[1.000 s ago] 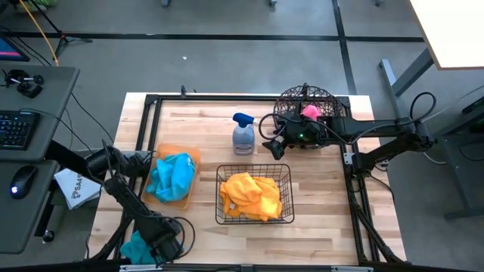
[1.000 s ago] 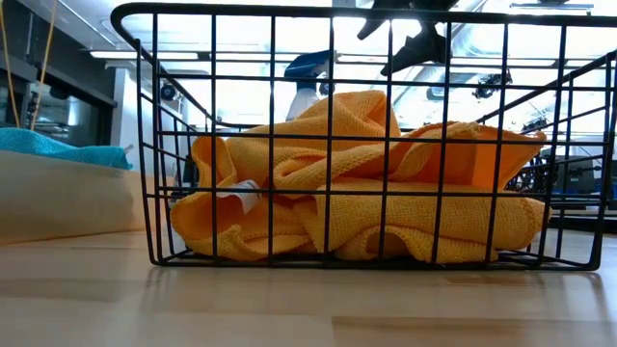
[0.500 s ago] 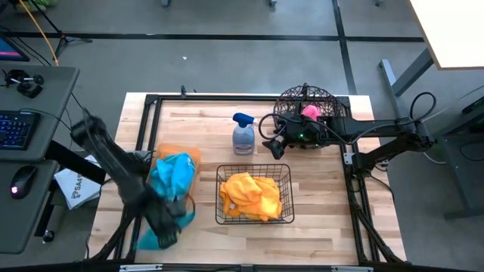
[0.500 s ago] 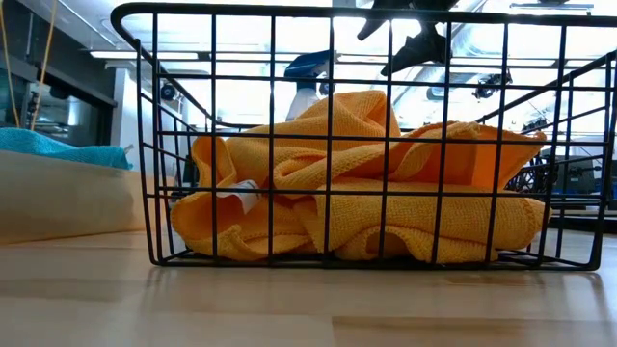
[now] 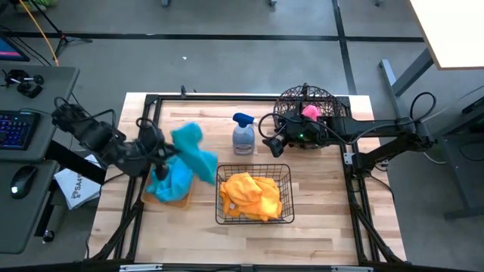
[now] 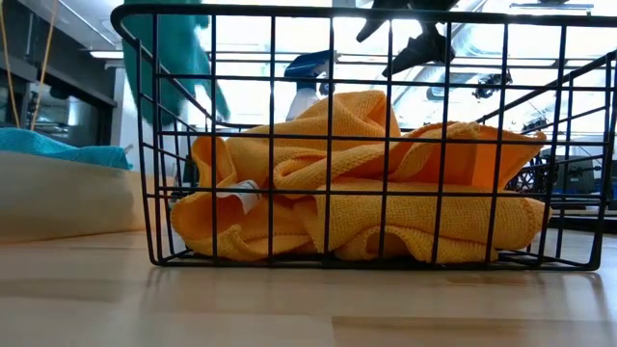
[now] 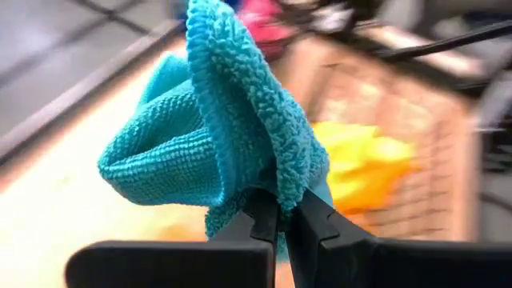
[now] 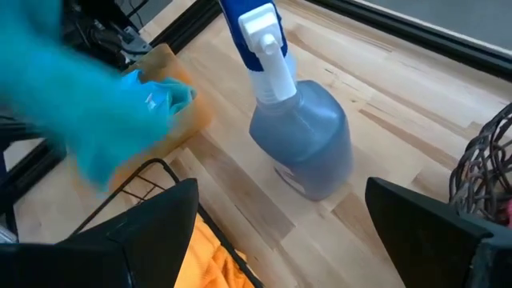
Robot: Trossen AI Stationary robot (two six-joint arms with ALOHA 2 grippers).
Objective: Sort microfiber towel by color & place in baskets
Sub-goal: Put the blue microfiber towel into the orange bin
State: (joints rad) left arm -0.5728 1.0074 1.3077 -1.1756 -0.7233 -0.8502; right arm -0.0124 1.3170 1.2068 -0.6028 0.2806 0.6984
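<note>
A teal microfiber towel [image 5: 193, 151] swings in the air above the table's left half, with my left gripper [image 5: 164, 151] shut on it. In the low view the towel [image 6: 174, 58] shows behind the basket's far left corner. Below it, more teal towels [image 5: 169, 183] lie in the flat orange tray [image 5: 181, 201]. Orange towels [image 5: 251, 195] fill the black rectangular wire basket [image 5: 218, 198]. A pink towel [image 5: 310, 112] sits in the round wire basket [image 5: 293, 100]. My right gripper [image 5: 272, 140] waits open beside the round basket, facing the spray bottle. My left gripper pinches a bunched fold of the teal towel [image 7: 276, 182] between its two shut fingers [image 7: 262, 214]. The towel is lifted clear of the table and the tray. Most of it billows out beyond the fingertips.
A grey spray bottle with a blue trigger [image 5: 243, 136] stands between the tray and the round basket, straight ahead of my right gripper [image 8: 280, 192]. Bare wood lies along the table's near edge [image 5: 242, 245]. A desk with a keyboard [image 5: 17, 128] stands left of the table.
My left gripper has swung up from the table's near left corner toward the far edge and now stands over the tray. The teal towel came up with it, lifted clear, and trails toward the rectangular basket.
</note>
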